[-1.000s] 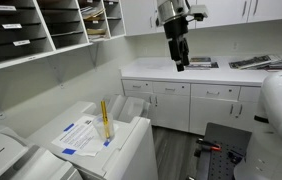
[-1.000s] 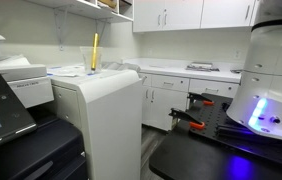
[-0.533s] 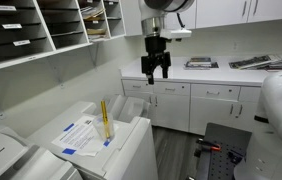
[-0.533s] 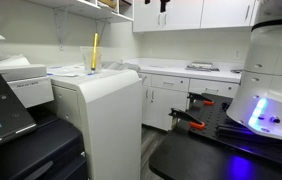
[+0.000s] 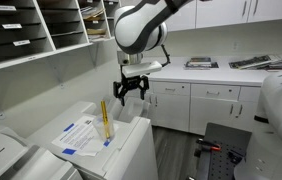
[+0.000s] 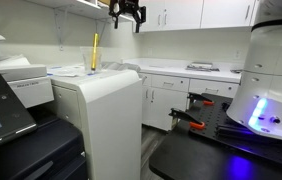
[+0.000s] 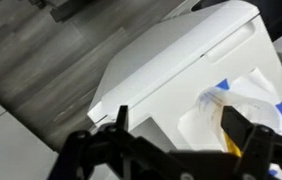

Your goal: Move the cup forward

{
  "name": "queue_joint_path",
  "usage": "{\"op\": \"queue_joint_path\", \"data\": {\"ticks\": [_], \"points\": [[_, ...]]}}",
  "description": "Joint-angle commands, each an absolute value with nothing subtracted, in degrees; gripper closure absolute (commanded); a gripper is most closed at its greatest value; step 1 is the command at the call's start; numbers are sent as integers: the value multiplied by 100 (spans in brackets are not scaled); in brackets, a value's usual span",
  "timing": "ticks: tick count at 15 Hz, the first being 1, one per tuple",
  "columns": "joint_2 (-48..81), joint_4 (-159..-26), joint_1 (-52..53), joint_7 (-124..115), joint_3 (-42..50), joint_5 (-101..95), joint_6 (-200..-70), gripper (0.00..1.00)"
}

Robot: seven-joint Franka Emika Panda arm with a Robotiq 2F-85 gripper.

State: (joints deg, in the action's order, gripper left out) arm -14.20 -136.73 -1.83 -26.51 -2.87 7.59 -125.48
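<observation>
The cup is a short, clear plastic one with a tall, narrow yellow pen in it, standing upright on top of a white machine, on a white-and-blue printed sheet. It also shows in an exterior view and at the lower right of the wrist view, partly behind a finger. My gripper hangs open and empty in the air, above and to the right of the cup, apart from it. It shows near the top of an exterior view and in the wrist view.
White counter and cabinets stand behind. Wall shelves with paper trays hang above the machine. A printer sits beside it. The robot's white base stands on a dark platform. Grey floor lies below.
My gripper has moved from high at the back, down and toward the cup, and now hangs just above and beside the white machine. The cup has not moved.
</observation>
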Motion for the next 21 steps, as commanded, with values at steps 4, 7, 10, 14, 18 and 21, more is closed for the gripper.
{"op": "queue_joint_path", "data": {"ticks": [4, 7, 10, 14, 18, 21], "points": [[-581, -13361, -132, -3813, -524, 686, -13181, 0], [-232, -13176, -56, -4116, -528, 628, -13322, 0], [81, -12982, 65, -4351, -500, 533, -13391, 11], [345, -12748, 206, -4623, -443, 358, -13442, 23], [309, -12655, 262, -4555, -412, 438, -13386, 0], [284, -12598, 278, -4554, -391, 429, -13359, 0]]}}
